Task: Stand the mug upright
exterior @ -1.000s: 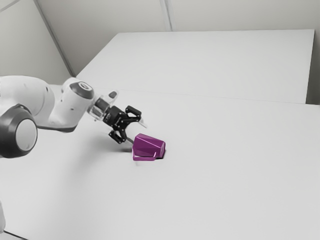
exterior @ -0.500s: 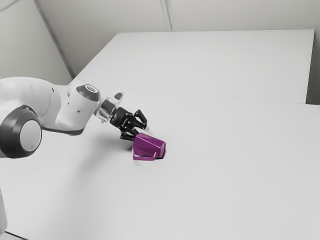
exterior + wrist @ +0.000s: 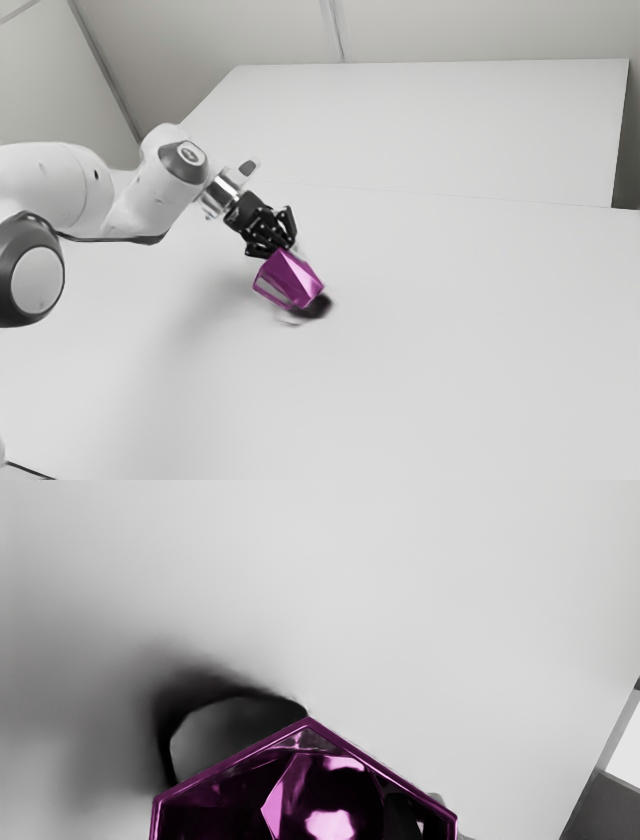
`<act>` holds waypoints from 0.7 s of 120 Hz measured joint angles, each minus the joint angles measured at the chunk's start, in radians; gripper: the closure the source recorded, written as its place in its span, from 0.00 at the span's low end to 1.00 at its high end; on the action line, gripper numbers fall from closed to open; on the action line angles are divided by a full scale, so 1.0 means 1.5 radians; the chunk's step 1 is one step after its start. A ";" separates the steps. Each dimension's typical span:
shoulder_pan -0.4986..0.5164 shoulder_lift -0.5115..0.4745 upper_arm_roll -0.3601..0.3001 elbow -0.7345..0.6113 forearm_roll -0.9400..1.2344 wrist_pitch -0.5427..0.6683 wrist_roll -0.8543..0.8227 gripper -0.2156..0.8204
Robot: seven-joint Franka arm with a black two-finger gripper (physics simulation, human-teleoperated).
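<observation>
gripper (image 3: 291, 247) clamped on the wall of the purple mug (image 3: 290, 277), one finger inside the mouth, one outside in the wrist view. mug tilted, not upright: mouth up toward the gripper, base slanting down to the exterior view's right. dark shadow (image 3: 318, 307) on the white table (image 3: 450, 360) by the base; cannot tell if they touch.

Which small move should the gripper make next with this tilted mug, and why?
Probably turn the gripper to bring the mug base-down, before lowering. It is gripped near its rim; its base slants toward the exterior view's right, seemingly above its shadow on the table.
</observation>
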 joint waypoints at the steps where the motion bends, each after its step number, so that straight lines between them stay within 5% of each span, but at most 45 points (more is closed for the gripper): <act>1: -0.001 -0.004 0.000 -0.001 0.009 0.001 -0.001 0.96; 34: -0.051 -0.101 -0.002 -0.071 0.326 0.058 -0.050 0.96; 84: -0.066 -0.129 -0.005 -0.110 0.565 0.119 -0.117 0.97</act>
